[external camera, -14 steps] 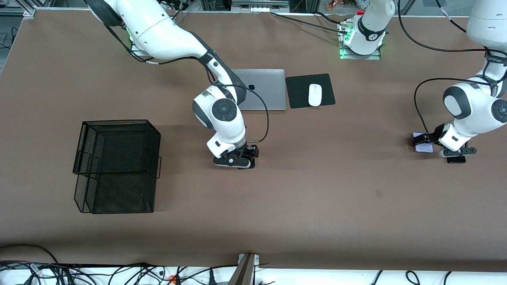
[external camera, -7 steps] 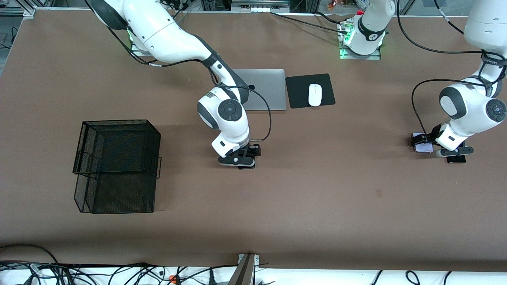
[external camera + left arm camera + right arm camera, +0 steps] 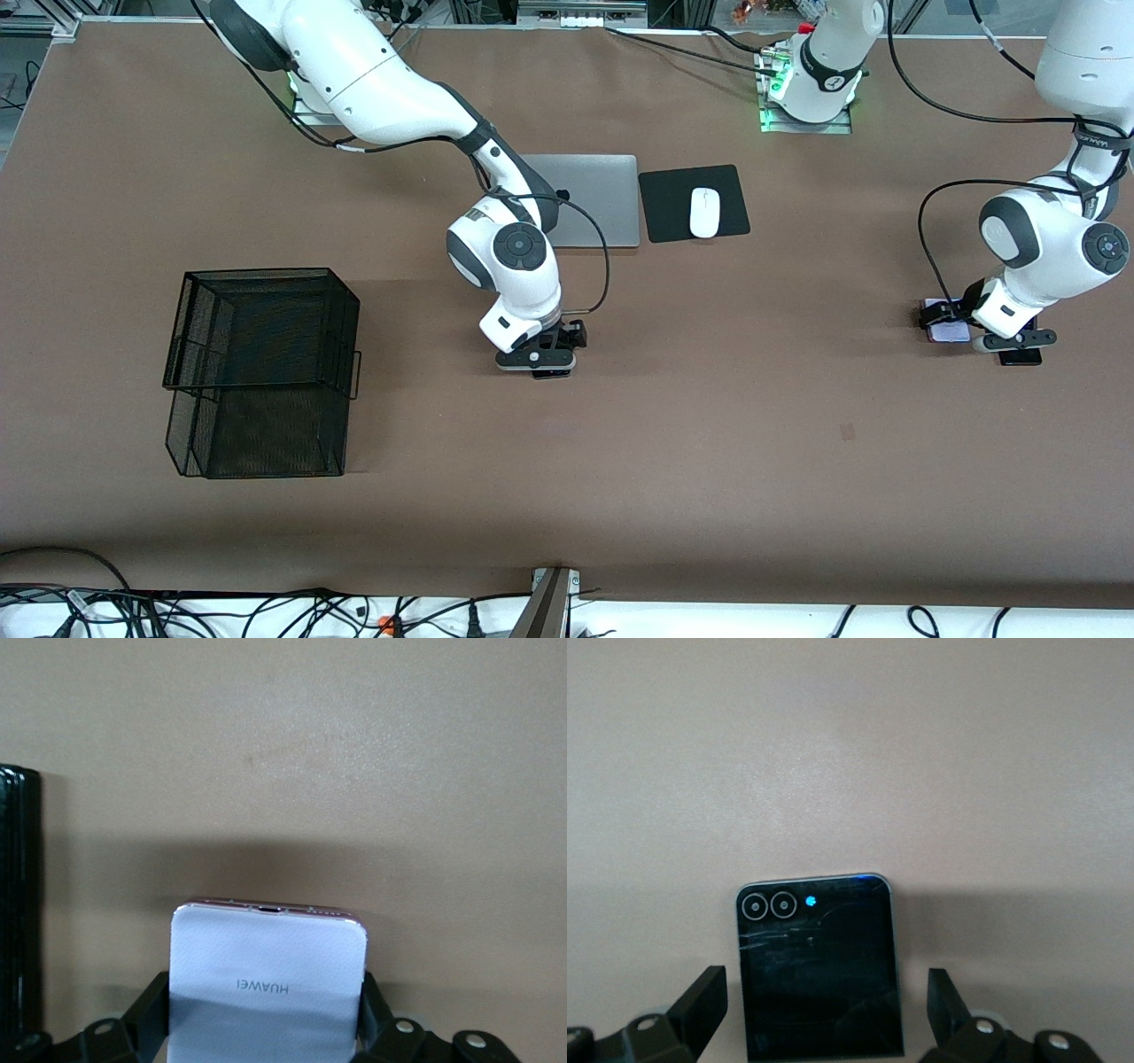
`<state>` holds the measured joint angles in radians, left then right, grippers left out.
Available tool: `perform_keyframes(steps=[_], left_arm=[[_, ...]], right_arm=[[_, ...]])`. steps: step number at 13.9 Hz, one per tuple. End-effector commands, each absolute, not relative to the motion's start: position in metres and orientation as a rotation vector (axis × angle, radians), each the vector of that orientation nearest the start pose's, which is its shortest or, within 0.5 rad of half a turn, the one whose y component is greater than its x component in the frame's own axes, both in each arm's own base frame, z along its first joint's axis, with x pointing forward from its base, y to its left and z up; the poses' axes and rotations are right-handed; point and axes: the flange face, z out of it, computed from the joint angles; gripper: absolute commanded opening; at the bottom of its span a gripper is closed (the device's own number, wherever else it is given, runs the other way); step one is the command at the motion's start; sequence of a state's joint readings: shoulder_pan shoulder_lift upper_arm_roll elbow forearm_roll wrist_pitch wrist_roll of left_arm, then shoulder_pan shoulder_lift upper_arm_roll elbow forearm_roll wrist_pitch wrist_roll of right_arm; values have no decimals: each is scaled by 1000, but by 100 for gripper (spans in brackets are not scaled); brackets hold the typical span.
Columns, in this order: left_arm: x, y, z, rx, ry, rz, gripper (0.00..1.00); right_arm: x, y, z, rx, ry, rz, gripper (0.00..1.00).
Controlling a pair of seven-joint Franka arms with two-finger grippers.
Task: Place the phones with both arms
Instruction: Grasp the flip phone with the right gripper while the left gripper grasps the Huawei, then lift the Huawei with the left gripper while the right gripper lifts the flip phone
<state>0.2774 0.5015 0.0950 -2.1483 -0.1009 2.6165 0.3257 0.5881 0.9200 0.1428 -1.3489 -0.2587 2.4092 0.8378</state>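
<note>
Left tool point(image 3: 266, 1028) clamped on white-lavender phone point(image 3: 267, 988), frame right. Right tool point(image 3: 828, 1014) open astride squarish black phone point(image 3: 819, 970), mid-frame. Risk: shallow edge grip slips on lift.

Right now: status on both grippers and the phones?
Left gripper shut on white-lavender phone, slim black phone beside it. Right gripper open, straddling squarish black phone on table. Nothing blocking either.
</note>
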Motion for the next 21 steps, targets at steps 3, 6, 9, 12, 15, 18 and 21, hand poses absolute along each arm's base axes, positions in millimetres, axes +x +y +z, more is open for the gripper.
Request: perform_keyframes(steps=[3,6,9,12,15,18,21], left_arm=[[534,204,164,-3163,-224,29,0],[563,203,194,-3202,-239,162,0],[589,189,221,-3209,-278,235,0],[616,135,215,-3169,-375,249,0],[644,51,209,-3125,-458,236,0],[655,-18,207,-3094,-540,219,0],[653,-74,208,-3066,-617,213,0]], right_arm=[[575,489,175,-3095,-86,-293,100],[572,491,171,-3108,-124,-310,99],[572,490,171,-3111,-140,-315,85],[574,488,171,-3116,-176,-324,38],[577,487,178,-3110,-171,-335,15],[590,477,204,-3110,-148,-364,7],[612,447,261,-3152,-56,-364,5]])
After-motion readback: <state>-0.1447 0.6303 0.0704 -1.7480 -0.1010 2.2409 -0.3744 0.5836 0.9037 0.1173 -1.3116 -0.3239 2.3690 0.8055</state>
